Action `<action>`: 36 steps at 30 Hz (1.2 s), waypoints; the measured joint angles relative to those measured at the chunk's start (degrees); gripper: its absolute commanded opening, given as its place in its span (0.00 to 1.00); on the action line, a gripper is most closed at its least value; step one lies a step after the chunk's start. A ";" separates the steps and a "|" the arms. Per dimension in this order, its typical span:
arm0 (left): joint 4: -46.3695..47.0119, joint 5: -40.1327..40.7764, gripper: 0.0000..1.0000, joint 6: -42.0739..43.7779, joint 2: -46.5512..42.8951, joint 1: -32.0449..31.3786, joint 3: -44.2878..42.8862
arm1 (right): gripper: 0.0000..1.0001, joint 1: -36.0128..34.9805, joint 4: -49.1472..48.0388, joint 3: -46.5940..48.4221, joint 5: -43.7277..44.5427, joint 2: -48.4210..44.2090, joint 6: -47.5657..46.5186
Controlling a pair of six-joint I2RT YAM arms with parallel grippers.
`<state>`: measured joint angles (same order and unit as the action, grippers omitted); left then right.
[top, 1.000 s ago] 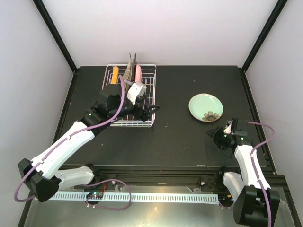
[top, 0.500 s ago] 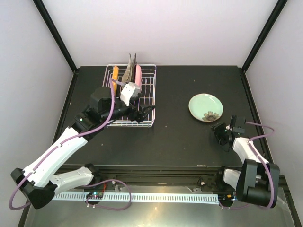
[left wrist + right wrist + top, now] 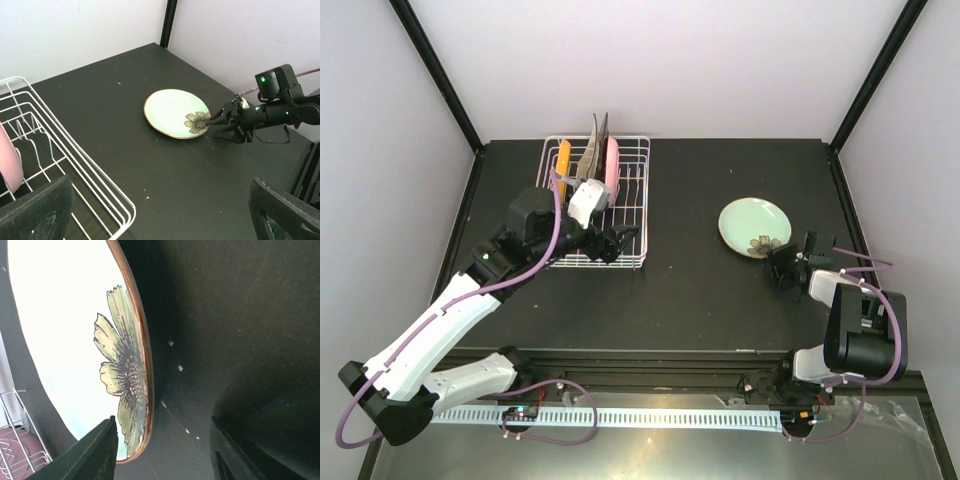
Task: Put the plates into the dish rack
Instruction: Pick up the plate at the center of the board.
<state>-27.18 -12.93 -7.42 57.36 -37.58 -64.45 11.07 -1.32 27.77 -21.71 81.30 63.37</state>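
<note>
While four plates (image 3: 612, 160) stand in the dish rack (image 3: 641, 205), one green plate (image 3: 750, 218) outside

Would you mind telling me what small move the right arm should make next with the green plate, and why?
Probably ease the right gripper slightly forward and close on the rim of the green plate. Its jaws stand open with the flower-side edge just between them, and the plate lies flat on the table, not yet gripped.
</note>
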 measured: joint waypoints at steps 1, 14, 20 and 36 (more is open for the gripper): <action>-0.31 0.24 0.97 0.07 0.00 0.00 0.00 | 0.52 0.00 -0.13 0.20 -0.13 0.20 0.11; -2.19 2.43 0.97 0.68 0.72 0.00 -3.15 | 0.36 0.02 -3.96 7.26 -2.93 10.43 1.46; -3.37 4.39 0.97 1.07 0.76 0.00 -3.67 | 0.05 0.02 -3.19 8.26 -2.69 12.55 1.92; -8.55 16.83 0.99 3.02 -1.05 0.48 -4.85 | 0.01 -0.46 18.51 23.87 -0.22 8.35 -10.51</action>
<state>-35.73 3.90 -4.40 56.31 -37.10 -69.30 10.61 17.19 51.64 -21.93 89.65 52.86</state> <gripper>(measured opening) 0.988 0.063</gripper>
